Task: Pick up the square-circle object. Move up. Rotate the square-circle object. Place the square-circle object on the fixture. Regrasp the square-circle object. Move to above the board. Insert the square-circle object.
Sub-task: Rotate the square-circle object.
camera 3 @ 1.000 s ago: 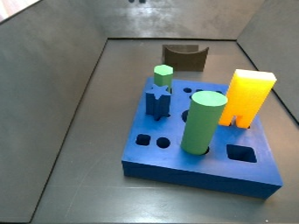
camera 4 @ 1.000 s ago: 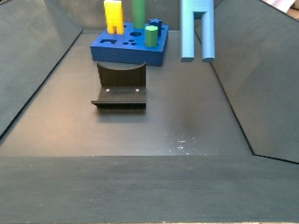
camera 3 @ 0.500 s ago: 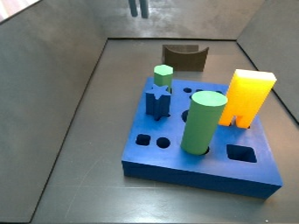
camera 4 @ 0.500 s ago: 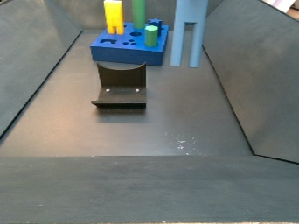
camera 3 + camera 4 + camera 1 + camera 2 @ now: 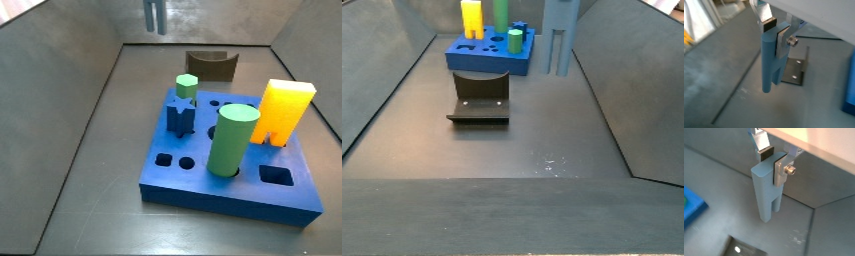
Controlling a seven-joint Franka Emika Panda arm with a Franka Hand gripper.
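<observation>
The square-circle object point(image 5: 767, 65) is a long pale blue peg that hangs upright, with my gripper point(image 5: 774, 32) shut on its upper end; a wrist view shows the same grip point(image 5: 773, 163) on the peg point(image 5: 765, 193). In both side views the peg point(image 5: 154, 15) point(image 5: 560, 38) hangs in the air from the frame's top edge, and the gripper itself is cut off there. The dark fixture point(image 5: 210, 63) point(image 5: 480, 100) stands on the floor beside the blue board point(image 5: 227, 170) point(image 5: 489, 55). The peg is off to the side of the board, not over it.
On the board stand a tall green cylinder point(image 5: 230, 138), an orange-yellow block point(image 5: 285, 112), a dark-blue star peg point(image 5: 182, 115) and a small green hexagonal peg point(image 5: 186, 86). Grey sloping walls point(image 5: 67, 90) enclose the floor.
The held peg has turned with my gripper, still off to the side of the board. The grip is unchanged; board and fixture have not moved.
</observation>
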